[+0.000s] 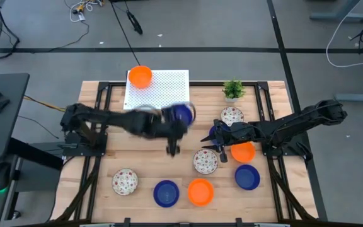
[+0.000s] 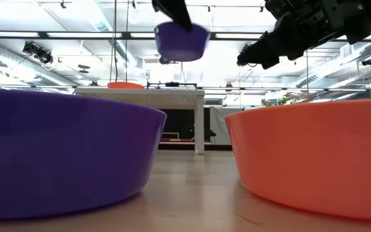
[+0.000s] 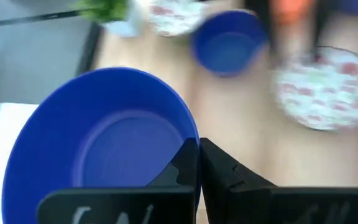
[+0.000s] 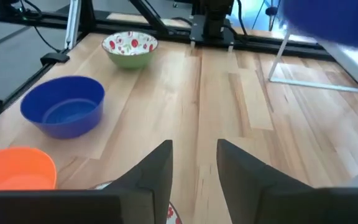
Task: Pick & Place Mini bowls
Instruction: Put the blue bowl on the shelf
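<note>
— Left tool (image 1: 183,115)?
— Stretched across mid-frame from the left edge, raised, fingers (image 3: 194,163) pressed together on a blue bowl's (image 1: 181,113) rim.
— Right tool (image 1: 210,137)?
— Reaching in from the right, centre-right of frame, fingers (image 4: 157,165) parted, gripping nothing.

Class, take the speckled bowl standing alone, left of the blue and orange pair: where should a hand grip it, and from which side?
Probably its rim, from above, one finger inside and one outside: the speckled bowl sits upright, mouth up, with bare table all round its thin wall.
</note>
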You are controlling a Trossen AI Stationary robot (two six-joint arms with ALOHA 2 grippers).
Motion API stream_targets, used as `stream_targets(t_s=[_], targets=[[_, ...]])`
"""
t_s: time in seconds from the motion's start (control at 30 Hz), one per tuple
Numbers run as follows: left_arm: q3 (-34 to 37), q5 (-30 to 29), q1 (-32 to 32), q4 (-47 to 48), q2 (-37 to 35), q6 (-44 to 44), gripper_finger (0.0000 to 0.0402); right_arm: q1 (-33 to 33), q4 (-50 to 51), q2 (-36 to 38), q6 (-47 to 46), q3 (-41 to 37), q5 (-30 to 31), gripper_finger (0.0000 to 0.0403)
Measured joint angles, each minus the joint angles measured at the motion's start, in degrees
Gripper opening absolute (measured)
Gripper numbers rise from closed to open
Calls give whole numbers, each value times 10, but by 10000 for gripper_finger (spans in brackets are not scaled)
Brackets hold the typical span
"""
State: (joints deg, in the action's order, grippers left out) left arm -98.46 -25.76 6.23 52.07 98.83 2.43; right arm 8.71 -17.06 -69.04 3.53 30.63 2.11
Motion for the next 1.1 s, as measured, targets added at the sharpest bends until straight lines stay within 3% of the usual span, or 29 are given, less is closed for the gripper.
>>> stream_targets(t_s=[0.27, 0.5, 0.77, 1.1], targets=[[-1, 77, -196, -73, 19, -64, 6, 0, 2, 0, 0, 0, 0, 130], [-1, 155, -302, -116, 42, -73, 7, 0, 5, 0, 0, 0, 0, 130], [0, 191, -351, -139, 76, -61, 10, 0, 9, 0, 0, 0, 0, 130], [0, 210, -342, -146, 90, -61, 18, 0, 7, 0, 0, 0, 0, 130]])
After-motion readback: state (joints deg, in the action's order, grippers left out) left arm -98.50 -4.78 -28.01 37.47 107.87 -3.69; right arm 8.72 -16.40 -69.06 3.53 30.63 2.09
